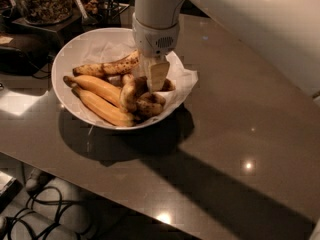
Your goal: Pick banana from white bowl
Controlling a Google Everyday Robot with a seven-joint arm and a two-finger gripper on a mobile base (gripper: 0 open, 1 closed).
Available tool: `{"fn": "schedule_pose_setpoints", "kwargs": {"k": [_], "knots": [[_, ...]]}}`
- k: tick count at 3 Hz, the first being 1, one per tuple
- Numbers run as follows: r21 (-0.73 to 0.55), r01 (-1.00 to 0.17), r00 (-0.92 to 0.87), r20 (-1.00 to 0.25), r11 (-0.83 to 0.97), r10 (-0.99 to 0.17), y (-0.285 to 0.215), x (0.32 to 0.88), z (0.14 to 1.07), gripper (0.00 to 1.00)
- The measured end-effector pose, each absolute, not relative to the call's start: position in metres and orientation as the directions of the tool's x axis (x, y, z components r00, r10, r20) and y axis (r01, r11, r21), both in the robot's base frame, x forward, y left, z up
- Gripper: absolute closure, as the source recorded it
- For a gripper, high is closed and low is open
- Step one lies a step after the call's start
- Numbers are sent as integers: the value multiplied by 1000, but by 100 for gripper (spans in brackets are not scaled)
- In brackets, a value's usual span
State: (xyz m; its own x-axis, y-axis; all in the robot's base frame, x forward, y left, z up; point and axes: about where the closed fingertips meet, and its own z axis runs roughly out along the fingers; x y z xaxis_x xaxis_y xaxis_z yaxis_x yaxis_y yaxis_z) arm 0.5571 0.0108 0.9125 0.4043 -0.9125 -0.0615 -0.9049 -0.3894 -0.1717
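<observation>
The white bowl (75, 46) stands on the grey table near its back left, lined with crinkled white paper. It holds several bananas: two yellow ones (102, 101) lie at the front left. A brown-spotted one (107, 66) lies at the back. A curled, bruised one (131, 91) lies in the middle. My gripper (156, 78) points straight down from the white arm into the right half of the bowl. Its tip is among the spotted bananas, beside the curled one.
A dark stand with a glass jar of nuts (42, 1) sits behind the bowl at the back left. The white arm (240, 19) crosses the upper right. Cables and grey shapes (45, 209) lie on the floor below the table's front edge.
</observation>
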Motion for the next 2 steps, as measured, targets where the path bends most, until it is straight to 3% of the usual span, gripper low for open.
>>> {"fn": "schedule_pose_setpoints", "kwargs": {"k": [2], "knots": [[-212,-883,438,-52,-418,-898,28,548,948,100]]}}
